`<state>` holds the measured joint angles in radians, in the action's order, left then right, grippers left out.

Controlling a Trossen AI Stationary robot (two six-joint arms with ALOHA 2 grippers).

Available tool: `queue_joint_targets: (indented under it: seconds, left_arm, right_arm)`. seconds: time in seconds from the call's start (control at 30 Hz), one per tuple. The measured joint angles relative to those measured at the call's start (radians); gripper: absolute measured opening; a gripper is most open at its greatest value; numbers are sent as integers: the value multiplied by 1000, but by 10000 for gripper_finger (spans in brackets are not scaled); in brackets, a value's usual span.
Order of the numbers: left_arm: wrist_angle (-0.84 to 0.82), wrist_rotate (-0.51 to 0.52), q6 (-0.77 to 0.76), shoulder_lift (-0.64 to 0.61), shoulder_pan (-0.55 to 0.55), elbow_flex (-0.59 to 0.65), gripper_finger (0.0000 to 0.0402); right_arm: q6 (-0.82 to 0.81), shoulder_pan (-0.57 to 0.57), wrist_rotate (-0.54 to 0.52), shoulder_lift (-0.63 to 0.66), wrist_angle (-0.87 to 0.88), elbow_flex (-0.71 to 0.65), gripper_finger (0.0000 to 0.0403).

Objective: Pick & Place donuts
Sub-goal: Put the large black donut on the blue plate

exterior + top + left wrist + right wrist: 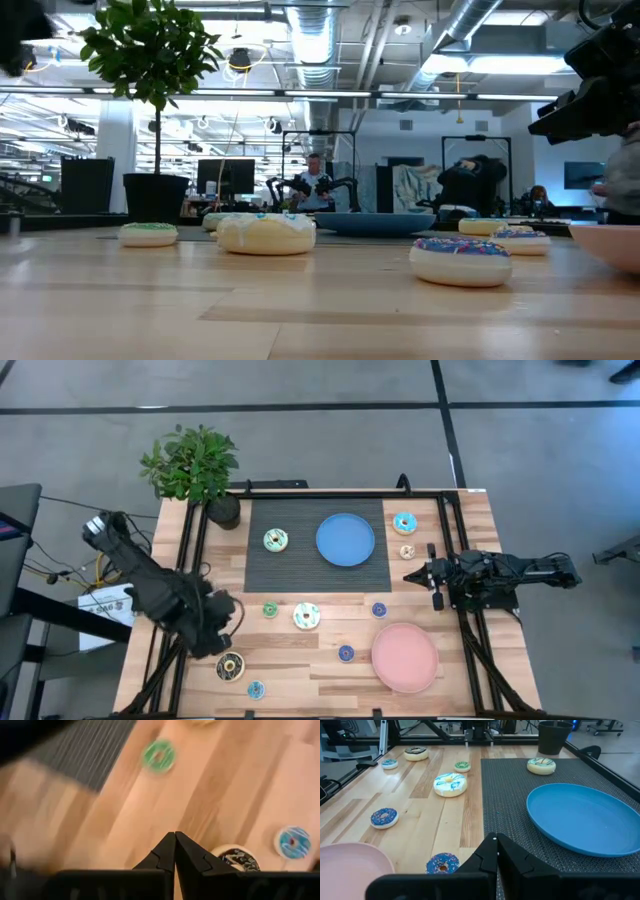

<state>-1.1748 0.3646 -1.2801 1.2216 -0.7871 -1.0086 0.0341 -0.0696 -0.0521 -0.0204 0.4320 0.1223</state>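
Several toy donuts lie flat on the wooden table (pixel 330 680). A white-green one (pixel 276 540) rests on the dark mat; the turquoise (pixel 404 522) and tan (pixel 407 551) ones sit right of the mat. In front lie green (pixel 270 610), large white (pixel 307 616), two blue (pixel 379 610) (pixel 345 653), dark brown (pixel 230 667) and small turquoise (pixel 256 689). My left gripper (pixel 233 623) (pixel 175 837) is shut and hovers between the green donut (pixel 158 755) and the dark brown one (pixel 237 857). My right gripper (pixel 408 576) (pixel 495 840) is shut, above the mat's right edge.
A blue plate (pixel 345 540) sits on the mat (pixel 270 575), and a pink plate (pixel 404 658) lies at the near right. A potted plant (pixel 195 465) stands at the far left corner. Black frame rails (pixel 185 550) run along both table sides.
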Motion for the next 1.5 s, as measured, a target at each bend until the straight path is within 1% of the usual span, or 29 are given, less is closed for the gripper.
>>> queue_joint_targets:
  seconds: [0.07, 0.17, 0.27, 0.37, 0.5, 0.6, 0.67, 0.73, 0.83, 1.0, 1.13, 1.3, 1.5]
  left_arm:
    - [-49, -34, -113, 30, -35, 0, 13]
    - [-72, -87, -204, 71, -64, 0, 43]
    - [-56, -119, -261, 96, -73, -1, 89]
    - [-26, -162, -290, 121, -70, -1, 144]
    - [31, -213, -274, 168, -62, -1, 222]
    - [79, -228, -228, 216, -61, -1, 275]
    - [108, -231, -204, 253, -61, -1, 303]
    - [123, -261, -176, 288, -61, -1, 322]
    - [120, -291, -136, 335, -61, -1, 333]
    - [165, -322, -63, 383, -61, -1, 334]
    - [252, -326, -31, 383, -55, 20, 334]
    - [299, -370, -31, 384, -53, 81, 334]
    - [359, -361, -24, 384, -53, 139, 334]
  right_arm:
    - [0, 0, 0, 0, 0, 0, 0]
    - [0, 0, 0, 0, 0, 0, 0]
    - [0, 0, 0, 0, 0, 0, 0]
    - [0, 0, 0, 0, 0, 0, 0]
    - [0, 0, 0, 0, 0, 0, 0]
    - [0, 0, 0, 0, 0, 0, 0]
    - [0, 0, 0, 0, 0, 0, 0]
    - [0, 0, 0, 0, 0, 0, 0]
    - [0, 0, 0, 0, 0, 0, 0]
    - [0, 0, 0, 0, 0, 0, 0]
    - [0, 0, 0, 0, 0, 0, 0]
    - [0, 0, 0, 0, 0, 0, 0]
    - [0, 0, 0, 0, 0, 0, 0]
